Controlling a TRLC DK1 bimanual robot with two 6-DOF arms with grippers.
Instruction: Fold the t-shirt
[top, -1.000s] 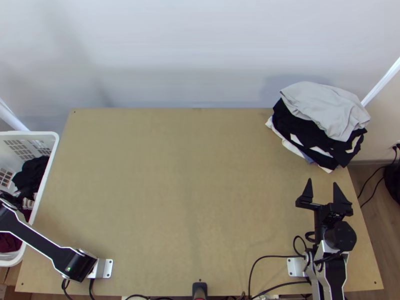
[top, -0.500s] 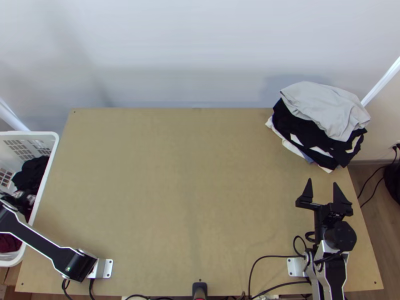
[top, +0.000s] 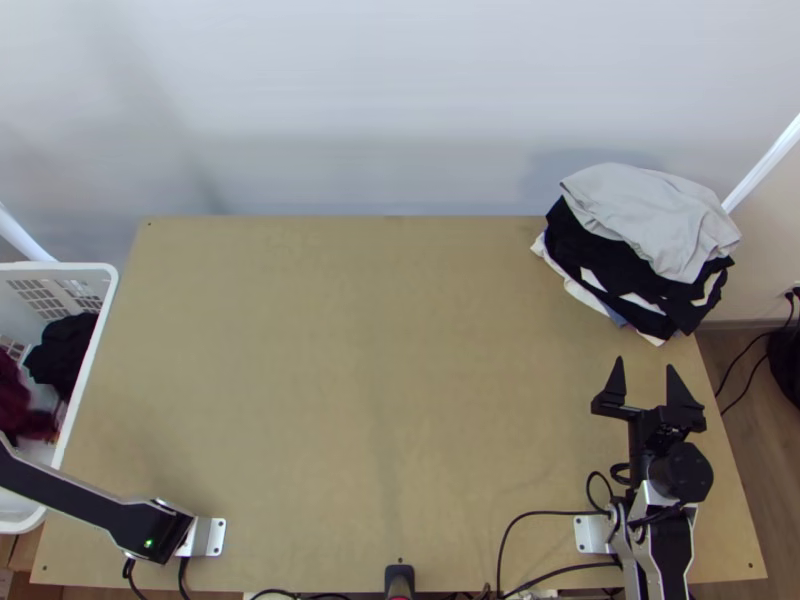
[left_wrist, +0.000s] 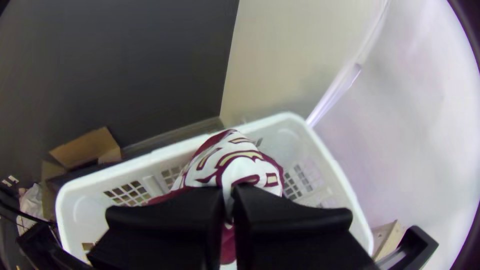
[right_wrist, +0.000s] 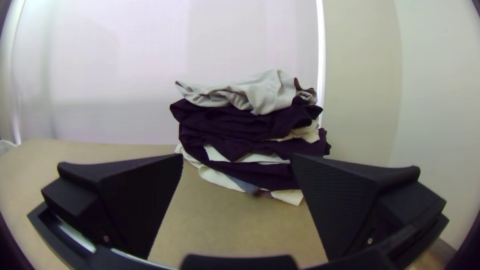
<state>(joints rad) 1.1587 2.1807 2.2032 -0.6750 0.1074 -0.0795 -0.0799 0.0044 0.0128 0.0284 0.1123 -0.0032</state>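
Evidently, shirt (left_wrist: 239, 160): maroon and white, bunched over the white basket (top: 60, 266); we cannot tell whether its lower part hangs free.
Left claw (left_wrist: 228, 194): pinched together on a gathered bit of the white, printed part.
Right claw (top: 644, 364): spread wide with nothing in it, above the counter (top: 370, 380), near the pile of clothes (top: 645, 215).
Weight and feel: we judge the shirt light, soft and limp, hard to harm, perhaps a little slick; the print may bend more stiffly than the plain cloth.
Hold: one bunched pinch should lift it, but it will likely droop and twist. For spreading it, we would want a shoulder or hem corner in each claw.
Left wrist view: gives us the pinch itself and the print on the white part.
Top view: gives us the counter's whole spread and the dark clothes (top: 65, 350) in the basket; the maroon cloth at the left edge is probably our shirt.
Right wrist view: gives us the pile side-on, its uneven layers and loose edges.
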